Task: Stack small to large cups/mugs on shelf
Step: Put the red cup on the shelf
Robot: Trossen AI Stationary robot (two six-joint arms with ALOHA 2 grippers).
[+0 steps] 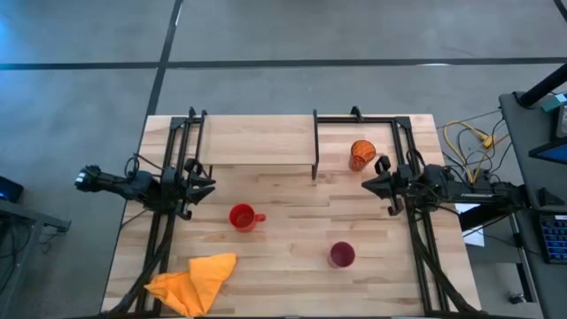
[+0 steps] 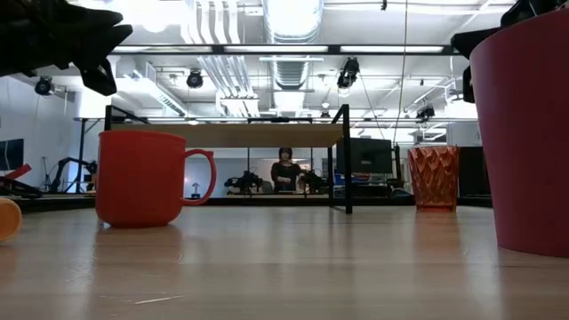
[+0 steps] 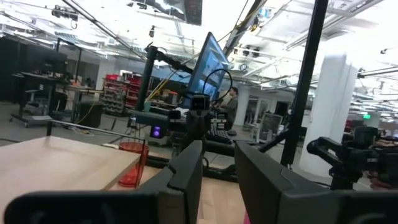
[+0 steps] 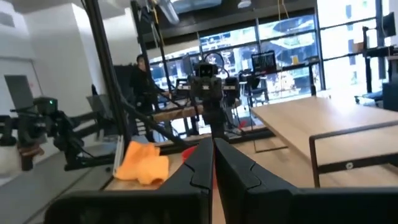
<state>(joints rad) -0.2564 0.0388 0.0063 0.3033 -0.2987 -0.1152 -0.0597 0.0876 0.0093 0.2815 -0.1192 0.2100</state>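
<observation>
Landmark: shelf (image 1: 257, 151), light board on thin black legs, at the far middle of the wooden table (image 1: 292, 283).
- Orange cup (image 1: 361, 155): just off the shelf's right end, upright.
- Red mug (image 1: 243, 217): in front of the shelf, handle pointing right.
- Magenta tumbler (image 1: 342, 255): well in front of the shelf, to the right.
- Orange cloth (image 1: 193, 281): crumpled, far in front, left.
- Left gripper (image 1: 205, 184): beside the shelf's left front corner.
- Right gripper (image 1: 369, 184): right of the shelf, near the orange cup.
</observation>
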